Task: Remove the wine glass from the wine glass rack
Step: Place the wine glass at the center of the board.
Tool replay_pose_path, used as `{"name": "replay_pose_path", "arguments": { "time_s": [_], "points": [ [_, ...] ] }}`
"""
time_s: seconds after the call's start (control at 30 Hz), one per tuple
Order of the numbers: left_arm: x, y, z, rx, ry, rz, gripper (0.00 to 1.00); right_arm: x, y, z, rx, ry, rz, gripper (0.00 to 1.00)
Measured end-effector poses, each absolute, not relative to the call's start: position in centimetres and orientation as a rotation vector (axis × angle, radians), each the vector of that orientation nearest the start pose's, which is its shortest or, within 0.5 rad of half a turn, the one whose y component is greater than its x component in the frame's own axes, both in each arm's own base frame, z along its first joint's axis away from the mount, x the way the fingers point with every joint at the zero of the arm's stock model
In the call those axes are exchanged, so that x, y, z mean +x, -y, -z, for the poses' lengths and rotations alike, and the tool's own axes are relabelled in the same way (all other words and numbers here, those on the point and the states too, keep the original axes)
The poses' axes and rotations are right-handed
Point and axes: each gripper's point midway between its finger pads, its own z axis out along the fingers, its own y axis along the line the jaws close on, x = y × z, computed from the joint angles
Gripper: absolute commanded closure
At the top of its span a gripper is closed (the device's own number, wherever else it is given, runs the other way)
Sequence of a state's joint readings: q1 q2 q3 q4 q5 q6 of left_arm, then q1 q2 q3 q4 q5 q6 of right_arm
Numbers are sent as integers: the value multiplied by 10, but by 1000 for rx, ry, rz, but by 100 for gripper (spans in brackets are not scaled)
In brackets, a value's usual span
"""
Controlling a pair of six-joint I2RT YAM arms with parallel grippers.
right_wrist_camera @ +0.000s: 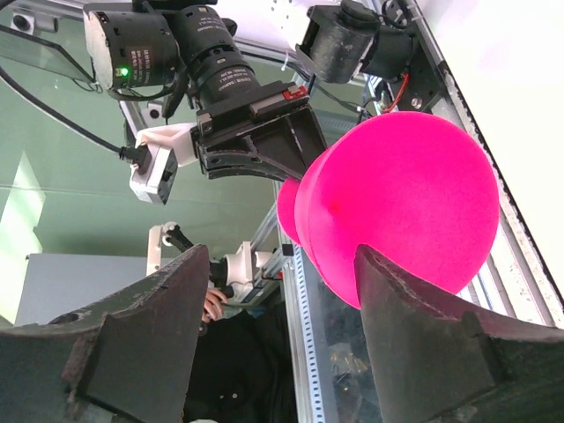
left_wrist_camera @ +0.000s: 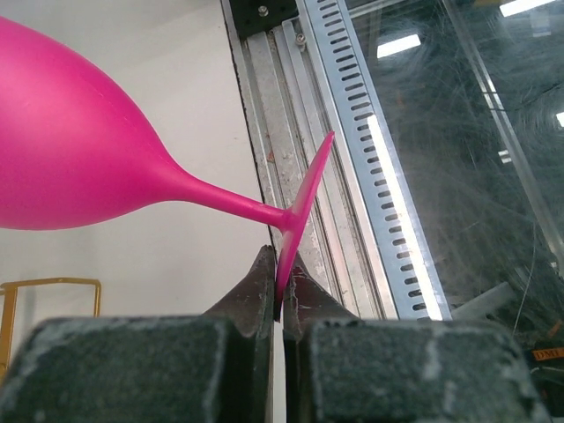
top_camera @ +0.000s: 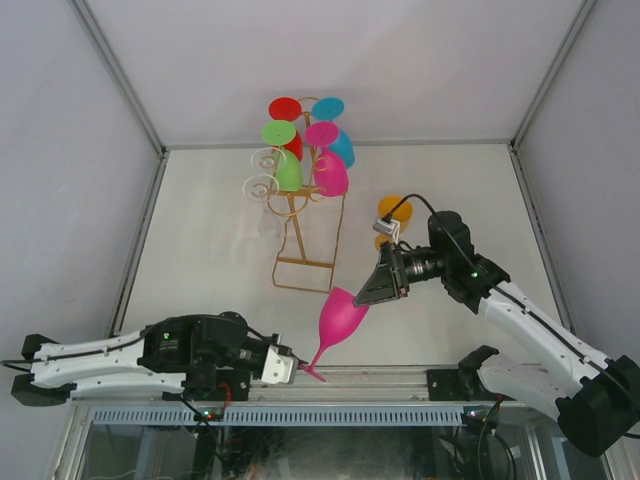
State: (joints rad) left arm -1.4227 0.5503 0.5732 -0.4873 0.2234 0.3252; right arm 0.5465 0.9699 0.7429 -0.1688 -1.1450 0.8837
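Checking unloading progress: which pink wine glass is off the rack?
The pink glass at the table's near edge, its foot pinched in the left gripper. The other pink glass hangs on the gold rack at the back.

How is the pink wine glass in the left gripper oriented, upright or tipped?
Tipped: the pink wine glass slants from its foot, pinched edge-on in the left gripper, across to its bowl.
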Motion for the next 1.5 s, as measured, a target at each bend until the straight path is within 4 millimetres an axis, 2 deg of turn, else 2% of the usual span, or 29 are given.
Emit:
{"name": "replay_pose_path", "arguments": {
  "time_s": [0.13,0.23,0.33,0.57,0.7,0.97,1.27,1.5],
  "points": [
    [10,240,-167,1755,-1269,882,100,101,-268,-260,-558,-2262,-1941,49],
    [10,241,-166,1760,-1272,879,100,104,-269,-256,-543,-2276,-1922,51],
    [11,241,-165,1763,-1277,876,100,104,-269,-254,-535,-2287,-1906,50],
    [10,243,-167,1749,-1280,890,100,111,-266,-246,-487,-2318,-1855,35],
    [9,244,-168,1737,-1288,903,100,113,-264,-246,-477,-2318,-1856,30],
    [6,244,-168,1747,-1290,922,100,113,-266,-244,-491,-2323,-1874,31],
    [9,252,-176,1770,-1266,895,100,126,-264,-241,-446,-2351,-1879,32],
    [18,253,-161,1831,-1275,804,100,136,-260,-241,-455,-2380,-1826,35]
  ]
}}
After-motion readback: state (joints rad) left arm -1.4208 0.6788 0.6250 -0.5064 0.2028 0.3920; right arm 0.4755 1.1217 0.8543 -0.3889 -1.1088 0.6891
